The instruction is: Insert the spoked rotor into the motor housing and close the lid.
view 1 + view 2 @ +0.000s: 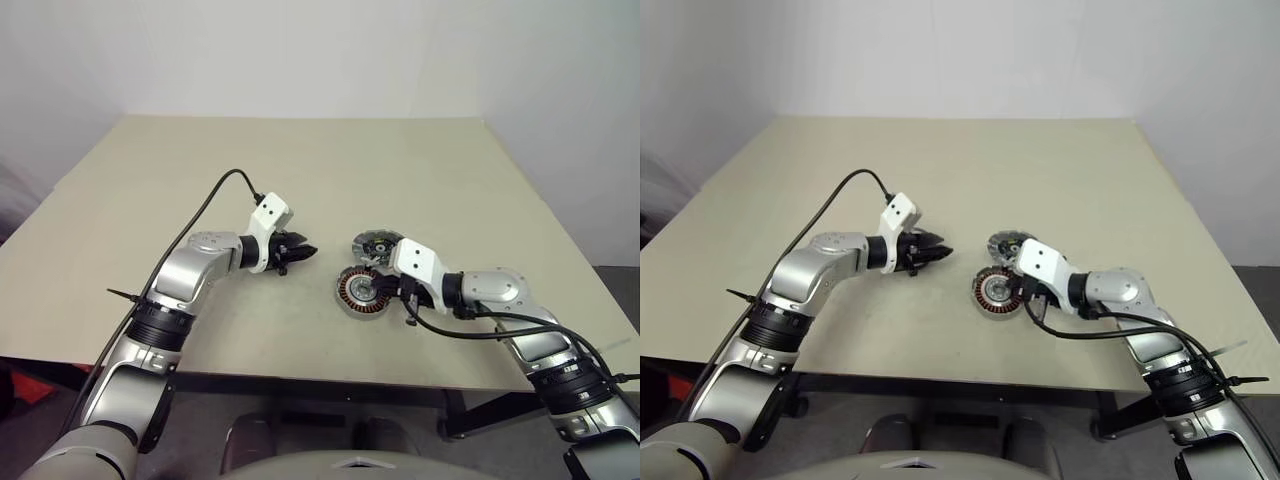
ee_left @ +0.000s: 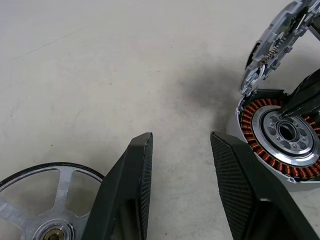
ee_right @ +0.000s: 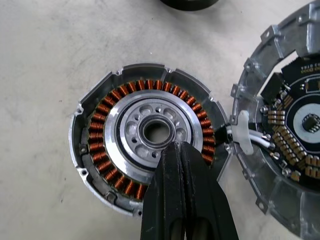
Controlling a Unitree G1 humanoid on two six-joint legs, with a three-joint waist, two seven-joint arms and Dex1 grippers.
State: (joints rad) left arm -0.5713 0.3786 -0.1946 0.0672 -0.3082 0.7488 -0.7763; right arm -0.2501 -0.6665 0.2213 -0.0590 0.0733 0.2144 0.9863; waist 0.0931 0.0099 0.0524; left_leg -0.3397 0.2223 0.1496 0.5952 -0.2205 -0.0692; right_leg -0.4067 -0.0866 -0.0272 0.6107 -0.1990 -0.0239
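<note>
So the table [image 1: 430, 170] is carrying everything, and the step I'm reading here is getting the spoked rotor [image 2: 47, 210] into the motor housing [image 3: 145, 135].

The housing is lying open, copper windings up, with the right gripper [image 3: 179, 150] sitting on its silver centre, jaws pressed fully together and gripping nothing.

The lid [image 3: 290, 135] is standing tilted up on edge just past that gripper's side, joined to the housing by a white cable tab.

The rotor is resting flat right beside the left gripper [image 2: 180, 145], outside its jaws, which are standing partly apart and empty.

My take: the right arm is blocking the seat, so it needs clearing out before the rotor goes in, and the rotor should be dropping in level.
</note>
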